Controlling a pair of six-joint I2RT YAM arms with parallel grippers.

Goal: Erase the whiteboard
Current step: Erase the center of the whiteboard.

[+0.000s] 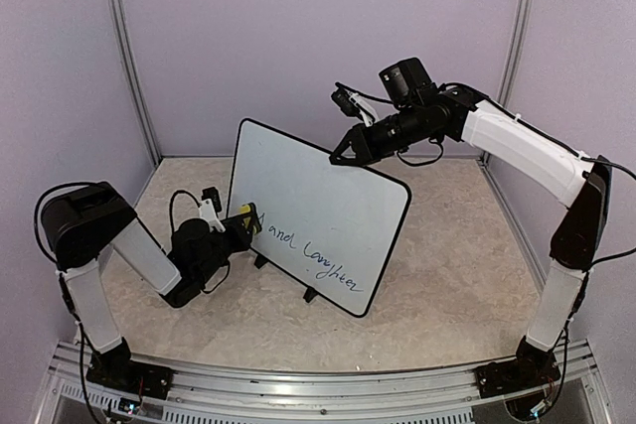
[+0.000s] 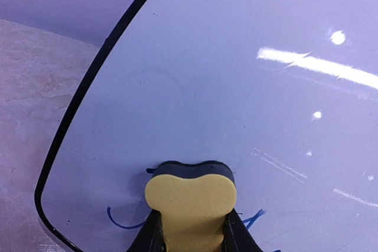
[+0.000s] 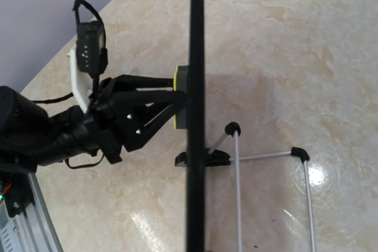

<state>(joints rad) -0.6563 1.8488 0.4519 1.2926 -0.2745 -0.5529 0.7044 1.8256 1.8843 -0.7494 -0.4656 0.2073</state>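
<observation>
The whiteboard [image 1: 318,196] stands upright and slanted across the table, with blue cursive writing [image 1: 318,250] along its lower part. My left gripper [image 1: 238,223] is shut on a yellow eraser [image 1: 244,219] with a dark felt face, which presses flat against the board's lower left corner. In the left wrist view the eraser [image 2: 190,196] sits between the black fingers [image 2: 150,237], with blue strokes [image 2: 121,222] on either side of it. My right gripper [image 1: 343,154] is shut on the board's top edge. The right wrist view looks straight down the black frame [image 3: 196,39].
A white wire stand [image 3: 239,163] props the board from behind, and small black feet [image 1: 309,295] rest on the marbled tabletop [image 1: 447,265]. Lilac walls enclose the back and sides. An aluminium rail [image 1: 298,384] with the arm bases runs along the near edge.
</observation>
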